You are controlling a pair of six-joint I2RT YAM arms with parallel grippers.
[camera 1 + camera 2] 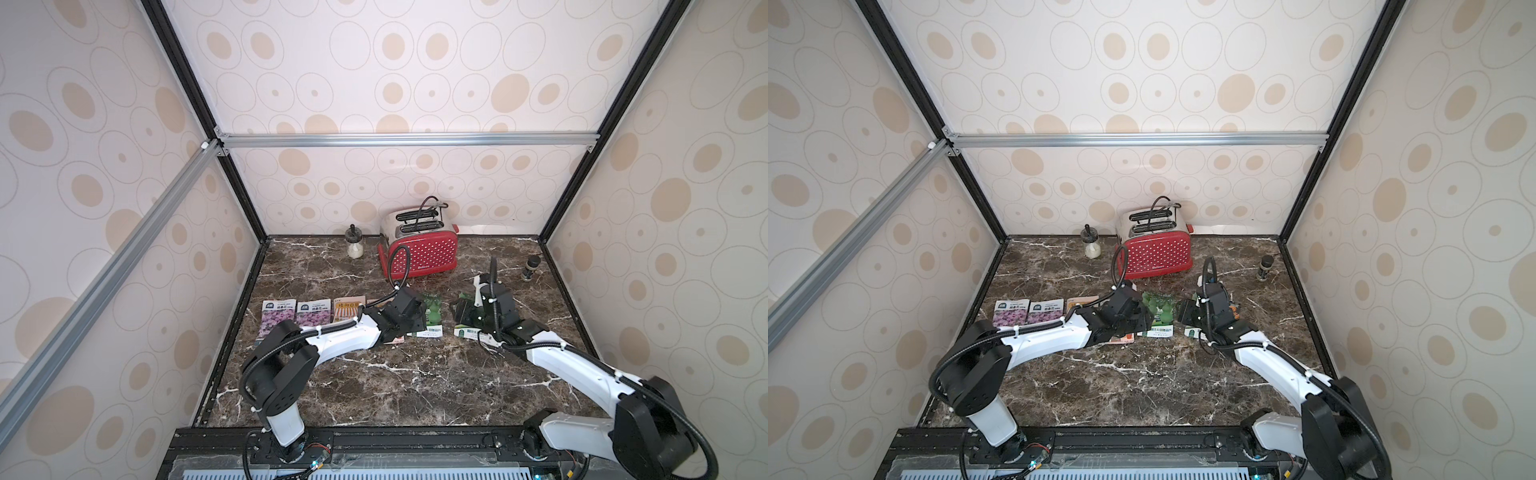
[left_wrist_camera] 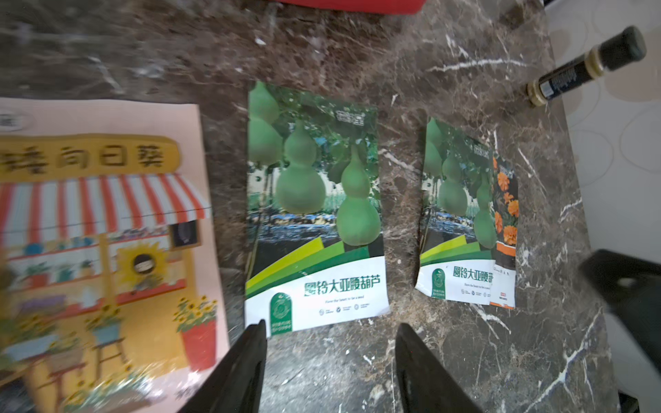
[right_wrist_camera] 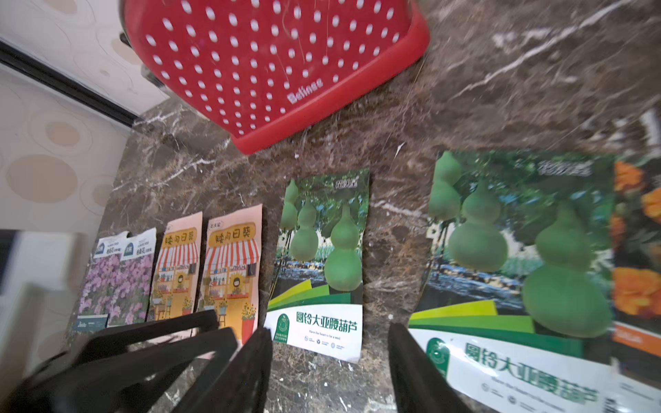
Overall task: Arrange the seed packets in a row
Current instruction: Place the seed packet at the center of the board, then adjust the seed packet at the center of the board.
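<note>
Left gripper (image 2: 329,372) and right gripper (image 3: 329,375) both stand partly open (holding nothing) near the green-gourd packets (image 2: 314,200).

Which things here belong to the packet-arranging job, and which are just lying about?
Job: purple-flower packets, shop-drawing packets, green-gourd packets, orange-flower packet.
Lying about: red toaster, glass jar, dark bottle.

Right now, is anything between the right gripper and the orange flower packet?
Yes. A gourd packet lies over most of the orange flower packet, leaving only a strip along one edge showing. The right gripper hangs open near them, with nothing else visible between.
</note>
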